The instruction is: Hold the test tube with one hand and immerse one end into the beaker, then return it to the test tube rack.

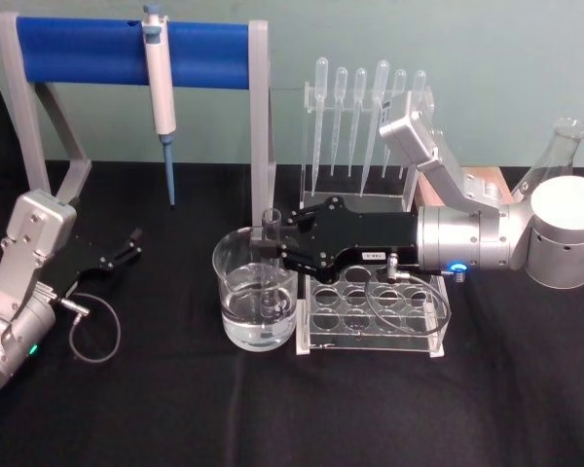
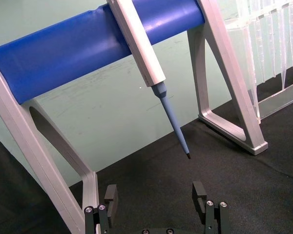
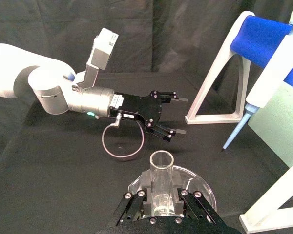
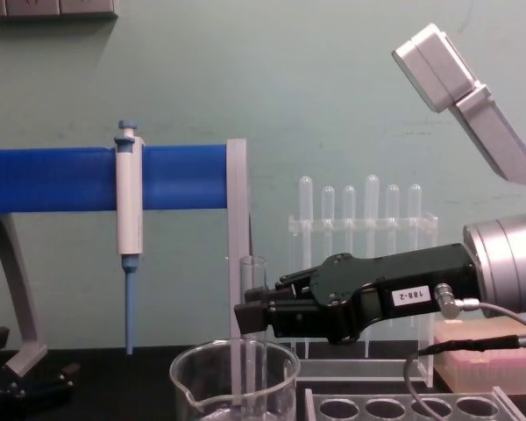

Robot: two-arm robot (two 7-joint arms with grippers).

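My right gripper (image 1: 271, 249) reaches in from the right and is shut on the upright test tube (image 1: 271, 222) just below its open rim. The tube's lower end hangs inside the beaker (image 1: 236, 292), which stands at the table's middle and holds clear liquid. From the side, the test tube (image 4: 252, 274) runs down past the right gripper (image 4: 251, 316) into the beaker (image 4: 202, 377). In the right wrist view the test tube (image 3: 161, 170) stands clamped between the fingers (image 3: 145, 191) over the beaker (image 3: 201, 184). My left gripper (image 1: 128, 245) is parked open at the left.
A clear rack with round holes (image 1: 370, 311) stands right beside the beaker. Behind are a blue-barred stand (image 1: 127, 53) with a hanging micropipette (image 1: 160, 88), a holder of plastic pipettes (image 1: 365, 126) and a flask (image 1: 557, 146). The left gripper (image 2: 155, 195) faces that stand.
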